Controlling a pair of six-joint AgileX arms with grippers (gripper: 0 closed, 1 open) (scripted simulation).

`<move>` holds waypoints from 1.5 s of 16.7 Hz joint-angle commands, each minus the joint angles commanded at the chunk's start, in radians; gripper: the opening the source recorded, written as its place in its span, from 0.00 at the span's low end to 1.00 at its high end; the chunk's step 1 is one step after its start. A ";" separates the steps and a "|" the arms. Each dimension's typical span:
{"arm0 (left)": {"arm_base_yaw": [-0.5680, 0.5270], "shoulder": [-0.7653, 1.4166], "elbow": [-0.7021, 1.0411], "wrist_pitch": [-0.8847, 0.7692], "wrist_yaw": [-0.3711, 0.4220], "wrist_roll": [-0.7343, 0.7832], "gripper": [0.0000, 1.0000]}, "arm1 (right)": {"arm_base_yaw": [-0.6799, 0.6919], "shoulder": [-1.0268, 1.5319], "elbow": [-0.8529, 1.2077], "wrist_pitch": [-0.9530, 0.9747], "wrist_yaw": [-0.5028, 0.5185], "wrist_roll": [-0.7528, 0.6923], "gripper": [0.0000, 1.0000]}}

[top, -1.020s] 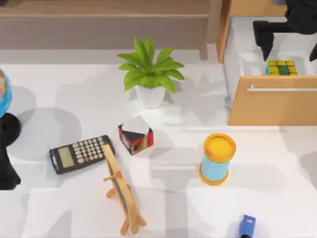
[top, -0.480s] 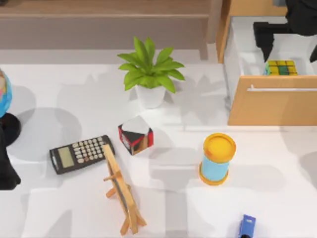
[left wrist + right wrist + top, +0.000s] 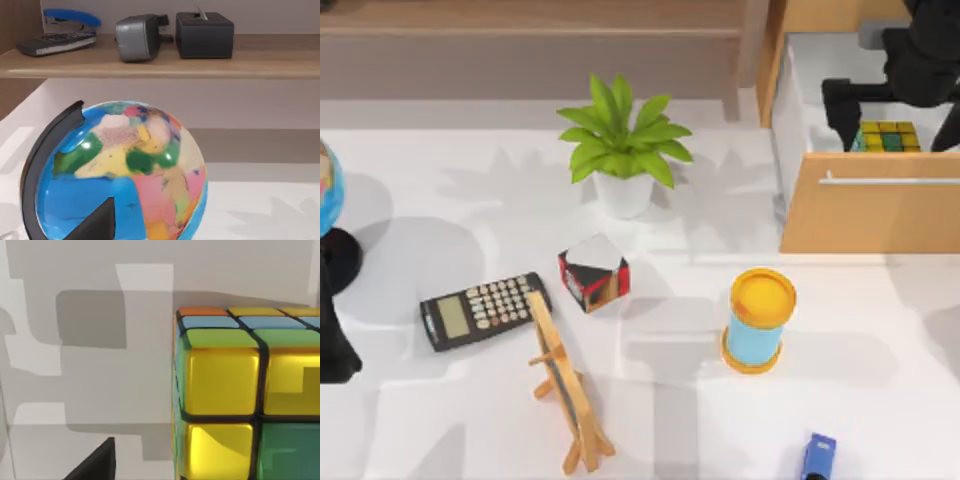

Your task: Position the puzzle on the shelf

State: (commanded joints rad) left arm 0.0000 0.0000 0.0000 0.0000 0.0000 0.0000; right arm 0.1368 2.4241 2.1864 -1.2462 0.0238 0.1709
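The puzzle (image 3: 887,136) sits inside the open drawer (image 3: 868,215) — right gripper (image 3: 895,100) above.

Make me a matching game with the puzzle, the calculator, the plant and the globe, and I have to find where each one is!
Things:
1. puzzle
2. calculator
3. plant
4. globe

Places:
A. at the table's left edge
B. inside the open drawer, under the right gripper
C. beside the wooden easel
D. in a white pot near the table's back edge

Pairs: 1-B, 2-C, 3-D, 4-A
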 joint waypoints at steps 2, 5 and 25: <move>0.000 0.000 0.000 0.000 0.000 0.000 1.00 | -0.002 0.026 0.009 0.023 0.000 -0.001 1.00; 0.000 0.000 0.000 0.000 0.000 0.000 1.00 | -0.003 0.041 0.023 0.029 -0.001 -0.001 1.00; 0.000 0.000 0.000 0.000 0.000 0.000 1.00 | -0.003 0.041 0.023 0.029 -0.001 -0.001 0.00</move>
State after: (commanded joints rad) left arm 0.0000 0.0000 0.0000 0.0000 0.0000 0.0000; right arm 0.1337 2.4651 2.2098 -1.2168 0.0230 0.1702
